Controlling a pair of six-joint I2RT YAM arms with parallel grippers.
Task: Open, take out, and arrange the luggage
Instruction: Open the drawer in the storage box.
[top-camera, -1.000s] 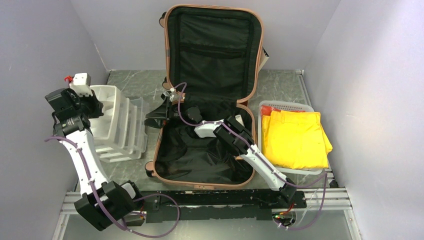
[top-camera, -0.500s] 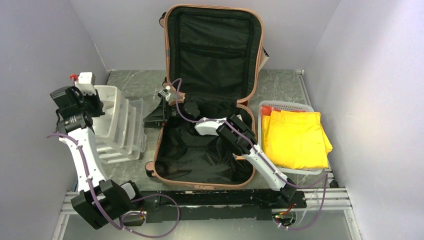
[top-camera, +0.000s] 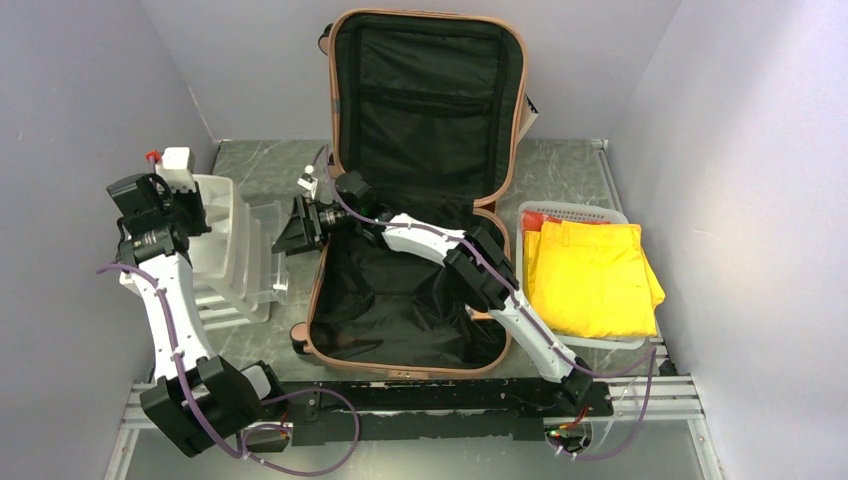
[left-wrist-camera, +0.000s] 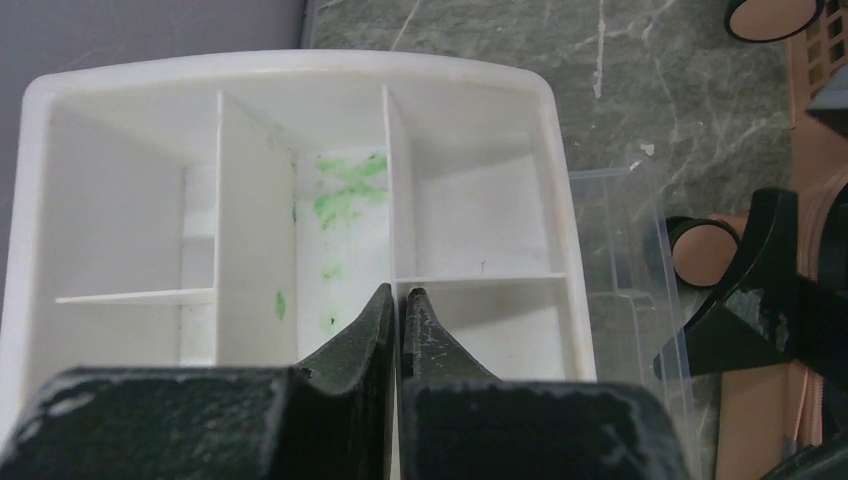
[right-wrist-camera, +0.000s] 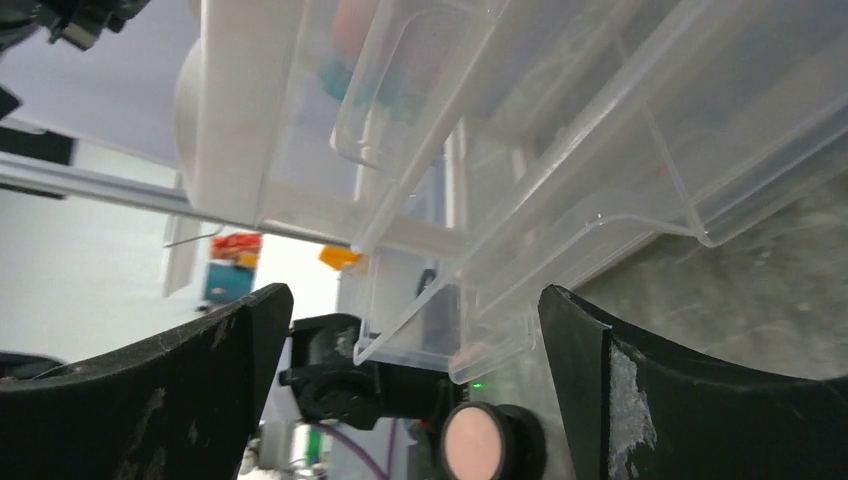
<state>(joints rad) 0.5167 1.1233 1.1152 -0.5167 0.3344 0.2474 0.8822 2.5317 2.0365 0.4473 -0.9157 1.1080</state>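
Both flank the clear rack (top-camera: 258, 280): right end effector (right-wrist-camera: 412, 295) agape, left end effector (left-wrist-camera: 395, 300) pinched.

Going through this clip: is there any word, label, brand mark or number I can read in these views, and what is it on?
None readable in any view.
luggage: plain black lining, no logo or tag in view.
white divided tray: only green smears, not writing.
yellow garment: no print visible.
clear plastic rack: the coloured patches seen through it are too blurred to tell whether they are labels.
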